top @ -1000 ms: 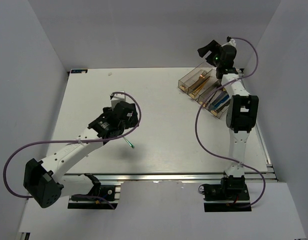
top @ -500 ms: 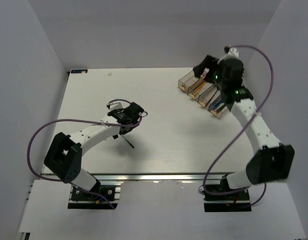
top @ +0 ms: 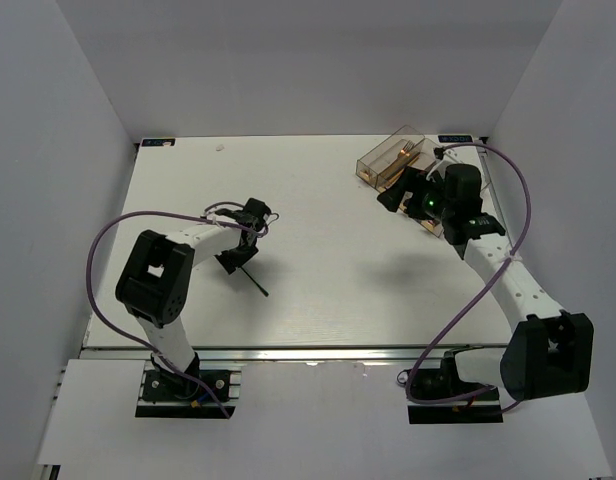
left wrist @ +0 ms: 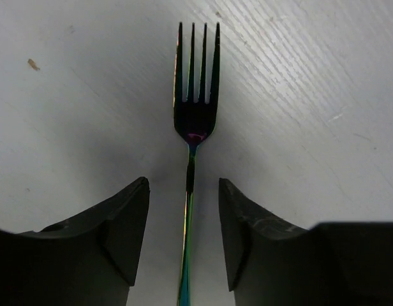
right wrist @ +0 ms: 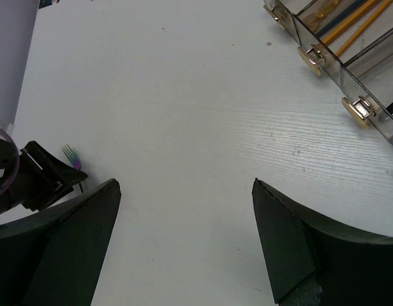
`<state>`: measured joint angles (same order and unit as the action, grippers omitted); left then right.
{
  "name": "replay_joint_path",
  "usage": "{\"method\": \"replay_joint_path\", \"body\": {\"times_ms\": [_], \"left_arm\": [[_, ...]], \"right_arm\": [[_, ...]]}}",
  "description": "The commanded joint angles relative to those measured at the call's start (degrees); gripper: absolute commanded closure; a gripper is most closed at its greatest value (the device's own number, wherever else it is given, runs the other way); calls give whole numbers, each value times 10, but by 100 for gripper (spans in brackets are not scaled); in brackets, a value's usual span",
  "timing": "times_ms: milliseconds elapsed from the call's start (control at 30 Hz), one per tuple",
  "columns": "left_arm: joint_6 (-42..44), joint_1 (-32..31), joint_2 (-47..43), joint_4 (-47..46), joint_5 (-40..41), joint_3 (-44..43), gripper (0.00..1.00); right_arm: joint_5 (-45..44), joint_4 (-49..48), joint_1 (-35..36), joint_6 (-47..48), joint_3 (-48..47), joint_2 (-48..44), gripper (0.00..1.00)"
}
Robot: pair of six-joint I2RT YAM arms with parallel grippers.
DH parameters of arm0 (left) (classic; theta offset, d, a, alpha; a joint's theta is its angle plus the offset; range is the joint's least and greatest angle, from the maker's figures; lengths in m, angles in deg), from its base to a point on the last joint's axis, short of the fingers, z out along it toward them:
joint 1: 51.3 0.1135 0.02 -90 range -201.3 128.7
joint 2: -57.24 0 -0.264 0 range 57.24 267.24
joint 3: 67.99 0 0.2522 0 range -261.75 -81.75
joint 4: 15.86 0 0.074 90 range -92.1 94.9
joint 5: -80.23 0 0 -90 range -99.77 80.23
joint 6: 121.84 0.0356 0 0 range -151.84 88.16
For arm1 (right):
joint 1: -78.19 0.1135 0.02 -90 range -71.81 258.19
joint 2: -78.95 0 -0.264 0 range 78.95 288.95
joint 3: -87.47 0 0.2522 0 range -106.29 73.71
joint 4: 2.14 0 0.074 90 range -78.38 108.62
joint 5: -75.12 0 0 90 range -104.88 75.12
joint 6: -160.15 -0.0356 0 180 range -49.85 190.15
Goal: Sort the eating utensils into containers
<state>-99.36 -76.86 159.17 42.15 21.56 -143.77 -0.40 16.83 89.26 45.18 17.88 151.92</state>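
Folding in since a second ago, the left arm now has its elbow moved forward over the desk, and the left end effector [top: 240, 258] sits low at the fork [top: 256, 284], where before it reached out above it. The fork itself lies on the same spot of the desk [top: 318, 250], left of centre. The right arm has swung down from behind the containers [top: 386, 152], so the right end effector [top: 396, 195] now hangs just in front of them, jaws spread wide over bare desk. One fork lies loose, dark with a teal-purple sheen and four tines. The left wrist view shows its handle running between the two fingers [left wrist: 126, 223], which stand apart with a gap on each side. Three round gold fittings [right wrist: 311, 56] show on the containers' near ends, with thin gold and blue utensils [right wrist: 349, 19] inside.
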Motion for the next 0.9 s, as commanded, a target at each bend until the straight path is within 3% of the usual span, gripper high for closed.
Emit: {"method": "replay_joint_path", "body": {"times_ms": [0,67,200,333,433,500,533,600,733,867], "left_arm": [[-3,3,5,-12,-16,-6,44],[-3,7,8,-22,-22,6,49],[-3,9,13,-31,-42,16,73],[-1,10,13,-41,-50,28,85],[12,10,7,-64,-67,44,100],[48,10,-9,-89,-79,60,100],[58,8,-20,-114,-91,68,100],[84,2,-69,-142,-97,85,100],[151,-49,-162,-244,-131,117,100],[237,-116,-205,-309,-186,116,100]], "right_arm": [[25,-23,4,9,6,-27,12],[28,-26,6,7,7,-29,12],[34,-35,11,1,11,-29,14],[52,-46,14,-3,17,-27,12],[147,-129,10,-28,42,-21,11],[278,-226,8,-123,95,0,11],[310,-346,11,-166,116,12,11],[346,-431,29,-240,149,53,11],[238,-334,113,-162,121,89,11],[151,-345,158,-215,124,123,12]]}}
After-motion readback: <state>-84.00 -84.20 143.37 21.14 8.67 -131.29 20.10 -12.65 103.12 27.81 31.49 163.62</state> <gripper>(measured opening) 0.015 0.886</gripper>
